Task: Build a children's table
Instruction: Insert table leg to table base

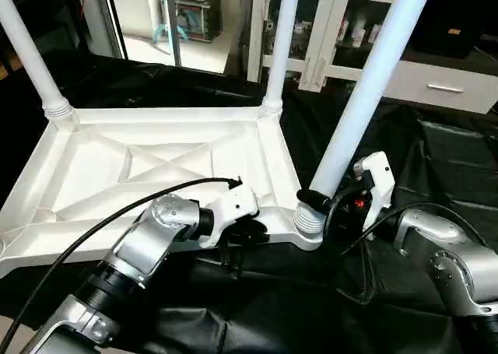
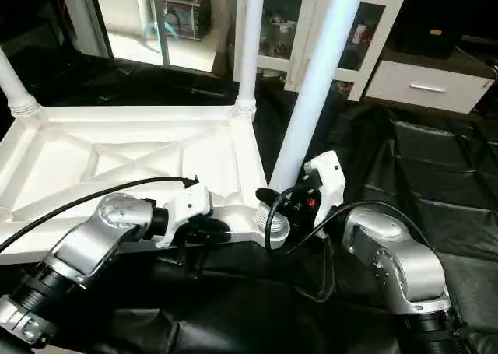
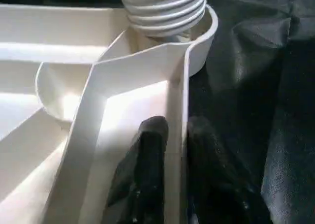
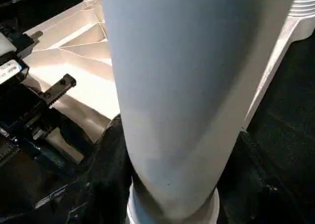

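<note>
Right fingers [image 4: 172,184] straddling leg [image 1: 366,97], tips hidden; top [image 1: 140,167] cropped

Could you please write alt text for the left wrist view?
The left gripper straddles the white tabletop rim, one black finger on each side. Beyond it, a leg's ribbed base sits in a round corner socket, over black cloth.

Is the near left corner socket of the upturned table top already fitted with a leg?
No: the near left corner of the table top shows no leg, while three legs stand in other corners.
</note>
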You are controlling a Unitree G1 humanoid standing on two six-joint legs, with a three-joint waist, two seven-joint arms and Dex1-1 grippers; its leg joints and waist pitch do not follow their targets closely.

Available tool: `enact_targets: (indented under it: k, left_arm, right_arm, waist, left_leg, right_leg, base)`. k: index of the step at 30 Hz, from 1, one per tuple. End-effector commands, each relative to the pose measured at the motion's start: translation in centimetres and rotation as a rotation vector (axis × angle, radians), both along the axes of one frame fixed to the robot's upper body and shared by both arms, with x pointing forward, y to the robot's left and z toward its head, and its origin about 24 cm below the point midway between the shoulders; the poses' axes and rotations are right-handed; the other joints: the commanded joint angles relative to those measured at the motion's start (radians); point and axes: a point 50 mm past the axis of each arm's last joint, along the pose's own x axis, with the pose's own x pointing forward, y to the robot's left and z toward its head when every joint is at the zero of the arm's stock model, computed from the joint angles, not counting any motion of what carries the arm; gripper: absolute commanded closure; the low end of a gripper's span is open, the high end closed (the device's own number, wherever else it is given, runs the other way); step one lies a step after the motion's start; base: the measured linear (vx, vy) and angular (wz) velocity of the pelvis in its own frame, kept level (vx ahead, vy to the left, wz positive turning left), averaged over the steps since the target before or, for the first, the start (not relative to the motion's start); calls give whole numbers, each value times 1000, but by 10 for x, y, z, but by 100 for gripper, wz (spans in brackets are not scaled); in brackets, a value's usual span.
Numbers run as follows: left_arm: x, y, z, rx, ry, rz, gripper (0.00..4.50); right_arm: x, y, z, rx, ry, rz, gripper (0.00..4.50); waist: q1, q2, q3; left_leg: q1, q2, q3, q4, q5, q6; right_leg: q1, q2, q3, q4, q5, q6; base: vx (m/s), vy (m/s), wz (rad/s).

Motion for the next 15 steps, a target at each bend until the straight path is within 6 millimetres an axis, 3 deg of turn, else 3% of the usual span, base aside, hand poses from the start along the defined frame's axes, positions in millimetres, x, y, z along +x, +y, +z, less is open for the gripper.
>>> enact_targets:
  k: [1,15]
  left_arm:
    - [4,6,4,21,-19,21,324]
    - [-3,6,-3,65,8,-58,324]
  right_arm:
    - [-1,-4,6,-5,-33,-7,259]
    - [-1,-2,6,-1,-32,-1,259]
  waist:
    - [7,3,-51]
    - [14,6,-53]
  left_leg:
    - [-1,91,-34,-88,-111,21]
    - [2,93,-32,-89,-86,23]
  right_leg:
    - [45,-107,61,-88,-158,-234]
    - [46,-107,61,-82,-91,-248]
  base:
    - [0,0,0]
    - [0,0,0]
